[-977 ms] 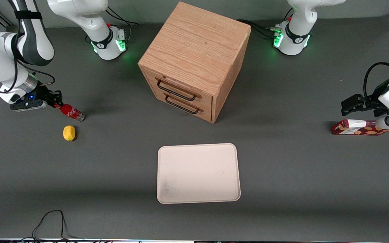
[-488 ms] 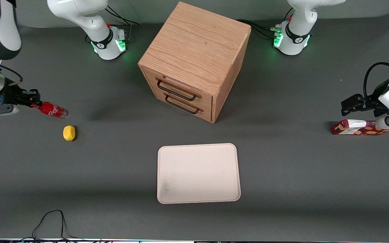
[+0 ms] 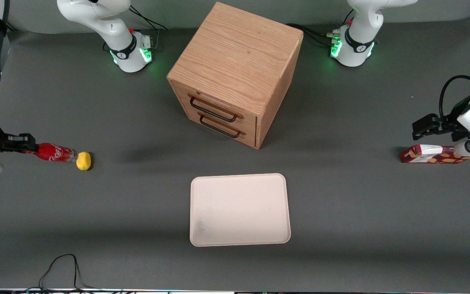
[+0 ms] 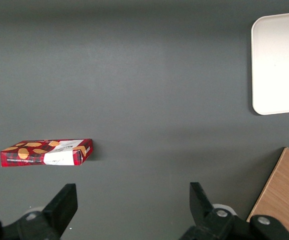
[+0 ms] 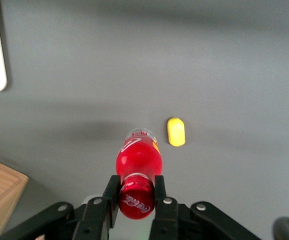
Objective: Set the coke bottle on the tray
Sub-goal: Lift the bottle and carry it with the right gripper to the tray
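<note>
So my gripper (image 5: 136,201) pinches the coke bottle (image 5: 137,162) tight at its red cap, so the bottle hangs free under it, up off the table. A lemon (image 5: 176,132) lies below. I must carry it to the tray (image 3: 240,209), well apart.

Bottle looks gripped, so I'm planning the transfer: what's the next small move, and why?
Probably carry it sideways toward the tray. The gripper, at the working arm's end of the table, is shut on the coke bottle at its cap and holds it above the table near the lemon; the tray holds nothing.
</note>
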